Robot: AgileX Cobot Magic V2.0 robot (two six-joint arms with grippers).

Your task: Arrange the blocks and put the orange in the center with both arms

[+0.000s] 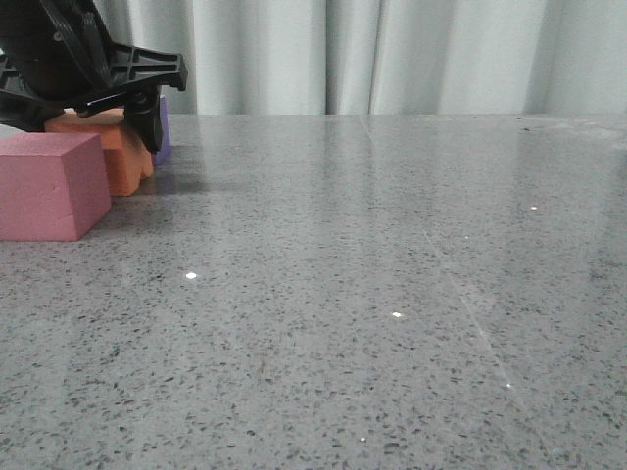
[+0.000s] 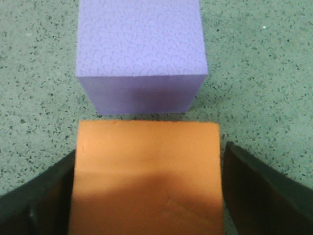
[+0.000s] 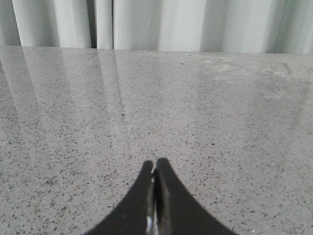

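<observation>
Left gripper point(image 2: 146, 196): black, two fingers point(image 2: 39, 200) flanking the orange block point(image 2: 146, 181), one beside each side face. Fingers are open around the block's sides, so not clenched on it; the block rests on the table point(image 1: 392, 294).

Orange block: far left corner region of the table, under the left gripper point(image 1: 118, 83). Foam, so judged light, soft and slightly compressible, not fragile, not slippery. Best held on two opposite flat faces, mid-height, with modest squeeze to avoid denting or tilting.

Purple block point(image 2: 142, 54): just beyond the orange block, a narrow strip of table showing between them in the left wrist view. Pebbled top face.

Pink block point(image 1: 49, 186): at the left edge of the table, nearer the front than the orange block point(image 1: 122, 152), standing just beside it.

Right gripper point(image 3: 155, 196): fingers pressed together, holding nothing, over bare table facing the curtain point(image 3: 156, 24).

View notes: the left wrist view shows the gap between orange and purple and the finger placement; the pink block is absent from it. The front view shows all three blocks, the purple block point(image 1: 164, 127) only as a sliver behind the gripper. The right wrist view shows no block.
</observation>
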